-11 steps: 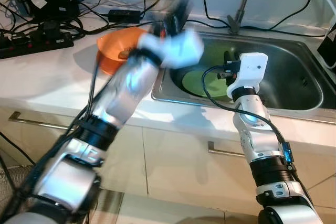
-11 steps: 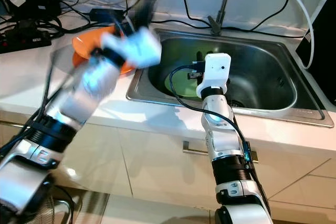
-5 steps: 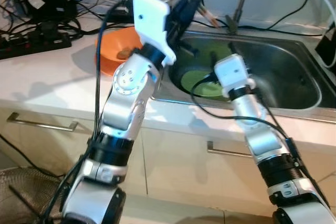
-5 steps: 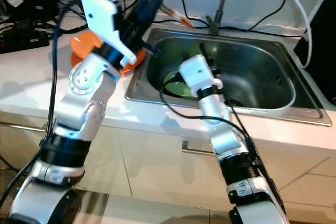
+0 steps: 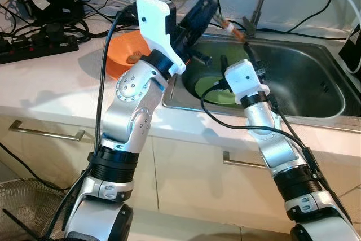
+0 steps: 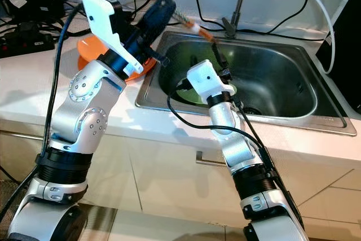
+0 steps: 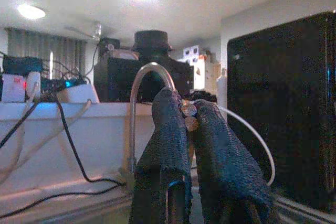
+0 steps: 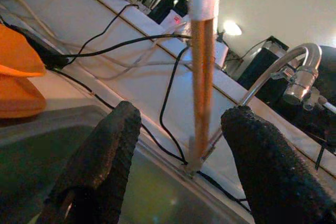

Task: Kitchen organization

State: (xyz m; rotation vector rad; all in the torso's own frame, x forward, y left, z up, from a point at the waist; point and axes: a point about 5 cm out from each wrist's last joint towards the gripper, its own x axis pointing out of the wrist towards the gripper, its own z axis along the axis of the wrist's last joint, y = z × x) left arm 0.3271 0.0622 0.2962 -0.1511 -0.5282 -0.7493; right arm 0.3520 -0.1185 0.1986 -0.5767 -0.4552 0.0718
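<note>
In the upper middle of the frame, the left claw [image 5: 210, 5] is clamped on a pair of chopsticks [image 5: 230, 27] that slant toward the back edge of the sink [image 5: 316, 111], near the tap. Just below, the right claw [image 8: 181, 171] hangs with fingers spread, above the green plate [image 5: 214, 90] lying in the sink. An orange bowl [image 5: 121, 52] sits on the worktop [image 5: 51, 86] at left of the sink.

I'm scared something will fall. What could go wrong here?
The left hand pinches the chopsticks only by their ends, so they might slip and drop into the sink, maybe onto the green plate. The open right hand might knock them loose if it grabs for them.
</note>
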